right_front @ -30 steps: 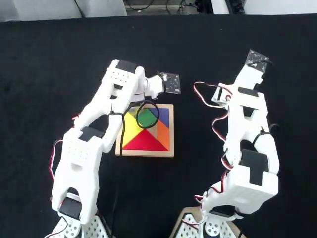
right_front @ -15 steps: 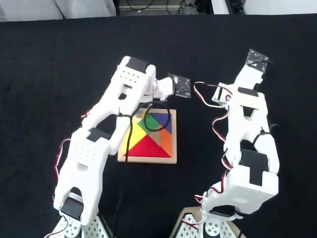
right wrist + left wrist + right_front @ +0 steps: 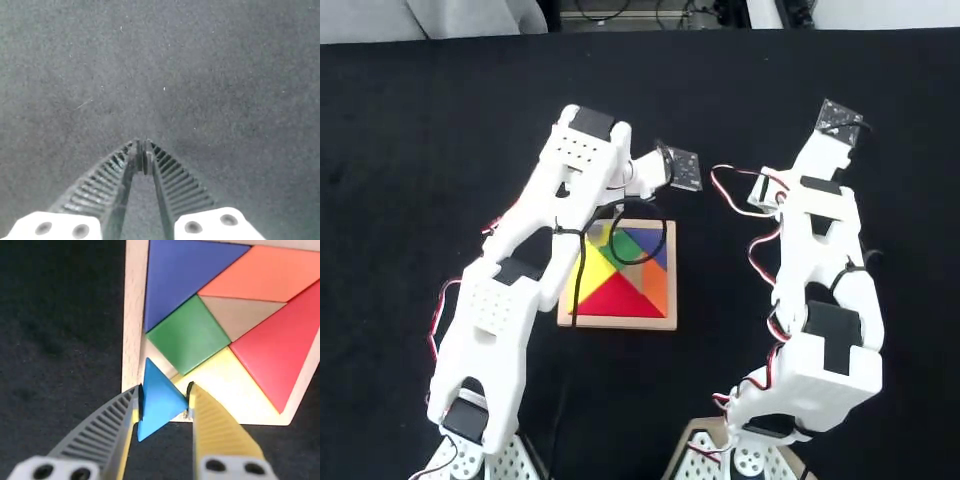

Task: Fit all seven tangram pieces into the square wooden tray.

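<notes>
Seen from above, a black-covered bench point(image 3: 420, 150) was shown with two white robot arms side by side and a square wooden tray point(image 3: 617, 322) lying between them, nearer the left one. The left arm point(image 3: 550, 230) was stretched over the tray's far left corner, while the right arm point(image 3: 820, 280) was held well apart from the tray, off to its right. In the left wrist view, the left tool point(image 3: 162, 400) was seen pinching a small blue triangle point(image 3: 157, 402) between its two fingers, with the piece held over one corner of the tray and overlapping the pale wooden rim; whether the piece was touching the wood could not be told. Six pieces were already laid flat inside the tray: a dark blue triangle point(image 3: 185, 270) against the rim, an orange piece point(image 3: 260, 275) beside it, a green square point(image 3: 187, 337) set like a diamond, a tan triangle point(image 3: 240, 315) touching the square's side, a large red triangle point(image 3: 275, 350), and a yellow piece point(image 3: 225, 385) next to the held triangle. A small patch of bare tray floor was left showing between the green square and the rim, just beside the blue triangle's tip. In the right wrist view, the right tool point(image 3: 143, 152) was seen with its fingers pressed together above the bench.
</notes>
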Action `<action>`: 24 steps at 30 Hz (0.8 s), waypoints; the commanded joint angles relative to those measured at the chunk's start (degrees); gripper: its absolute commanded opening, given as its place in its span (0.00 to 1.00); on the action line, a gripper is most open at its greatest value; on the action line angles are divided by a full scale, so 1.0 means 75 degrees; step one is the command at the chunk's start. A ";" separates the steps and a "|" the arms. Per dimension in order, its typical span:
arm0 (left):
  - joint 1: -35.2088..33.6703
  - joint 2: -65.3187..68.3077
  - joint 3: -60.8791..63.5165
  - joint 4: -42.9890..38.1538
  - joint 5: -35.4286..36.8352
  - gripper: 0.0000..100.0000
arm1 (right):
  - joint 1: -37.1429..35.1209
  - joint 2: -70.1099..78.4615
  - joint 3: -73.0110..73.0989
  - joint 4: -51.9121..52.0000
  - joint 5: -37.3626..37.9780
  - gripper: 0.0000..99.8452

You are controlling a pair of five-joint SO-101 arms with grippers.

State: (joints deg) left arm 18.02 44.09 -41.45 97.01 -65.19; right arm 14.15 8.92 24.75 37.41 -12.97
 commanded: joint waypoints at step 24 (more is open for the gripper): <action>-0.0064 -0.0094 -0.0322 0.0047 0.0094 0.20 | -0.0047 -0.0053 -0.0381 -0.0129 -0.0023 0.01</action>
State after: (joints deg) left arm 18.02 44.09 -41.45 97.10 -65.19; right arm 14.15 8.92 24.75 37.41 -12.97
